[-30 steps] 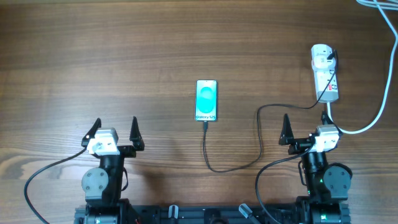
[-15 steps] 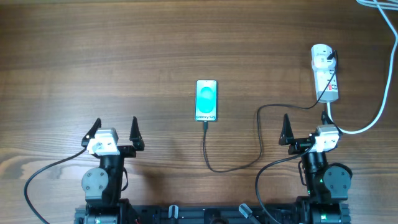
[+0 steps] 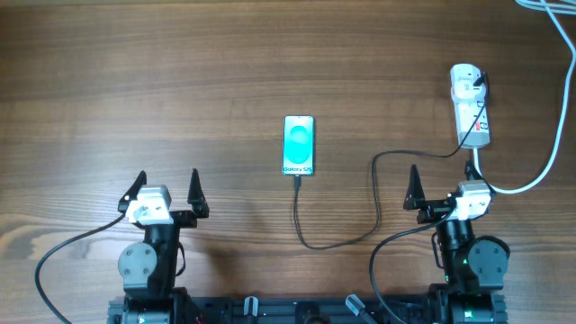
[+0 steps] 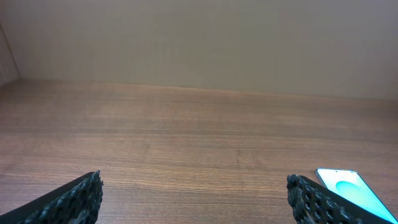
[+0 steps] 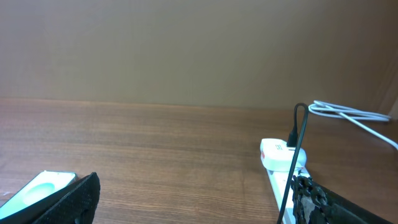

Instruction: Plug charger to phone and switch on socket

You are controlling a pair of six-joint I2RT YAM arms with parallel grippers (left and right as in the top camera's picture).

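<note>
While the socket [image 3: 470,112] sits at one o'clock of my right gripper [image 3: 443,175], it and my left gripper [image 3: 166,180] spread wide, gripping nothing.

Phone [image 3: 299,144] lies flat at centre, cyan screen up. Charger [image 3: 376,193] (thin, black) loops from the phone's near edge across to the white socket [image 3: 470,112], far right.

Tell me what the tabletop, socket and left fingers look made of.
Tabletop: wood or wood-look laminate, matte, visible grain. Socket: white plastic, smooth, slightly glossy. Left fingers: black, likely rubber or plastic, bumpy textured surface.
</note>
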